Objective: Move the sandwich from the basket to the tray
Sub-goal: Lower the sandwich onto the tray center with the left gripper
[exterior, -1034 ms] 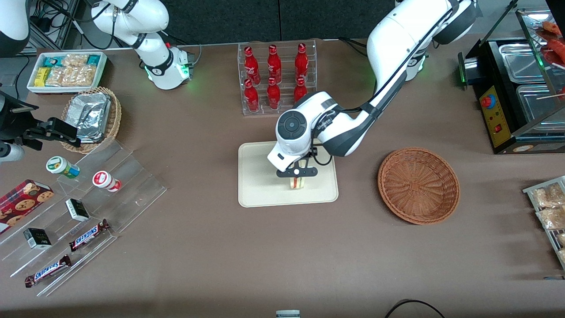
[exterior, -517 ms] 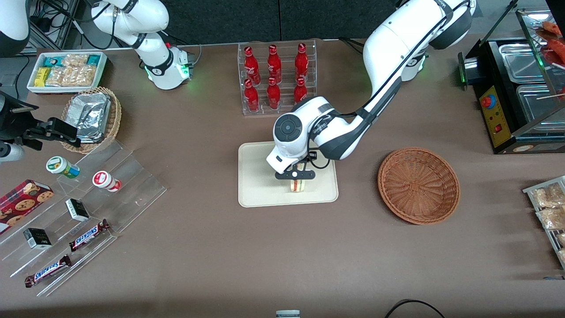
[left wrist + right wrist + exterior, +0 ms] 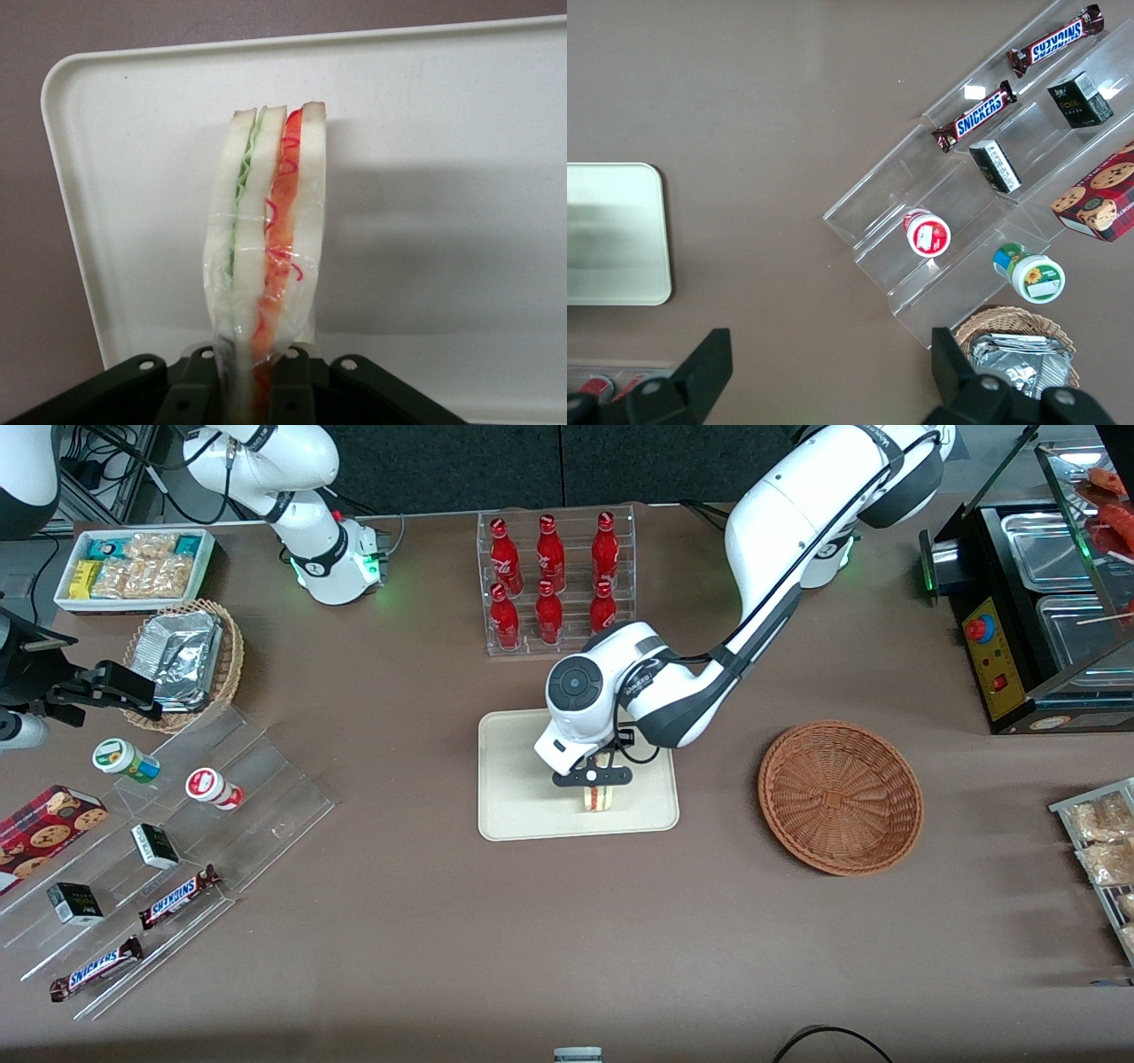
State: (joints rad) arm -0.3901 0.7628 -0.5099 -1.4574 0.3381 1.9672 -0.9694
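The sandwich (image 3: pixel 596 798) stands on edge on the cream tray (image 3: pixel 514 797), toward the tray's edge nearest the front camera. My left gripper (image 3: pixel 594 778) is directly above it and shut on its upper corner. In the left wrist view the sandwich (image 3: pixel 266 221) shows white bread with green and red-orange layers under clear wrap. Its end is pinched between the dark fingers (image 3: pixel 297 382) of the gripper (image 3: pixel 251 390), with the tray (image 3: pixel 443 177) under it. The reddish-brown basket (image 3: pixel 840 797) sits beside the tray toward the working arm's end of the table, with nothing in it.
A clear rack of red bottles (image 3: pixel 554 580) stands farther from the front camera than the tray. Toward the parked arm's end are an acrylic step shelf (image 3: pixel 168 841) with snacks, a tan basket of foil packets (image 3: pixel 186 660) and a white bin (image 3: pixel 133 567). A black food warmer (image 3: pixel 1036 602) stands at the working arm's end.
The gripper has sunk slightly toward the tray with the sandwich over the first half second. It has barely moved since then.
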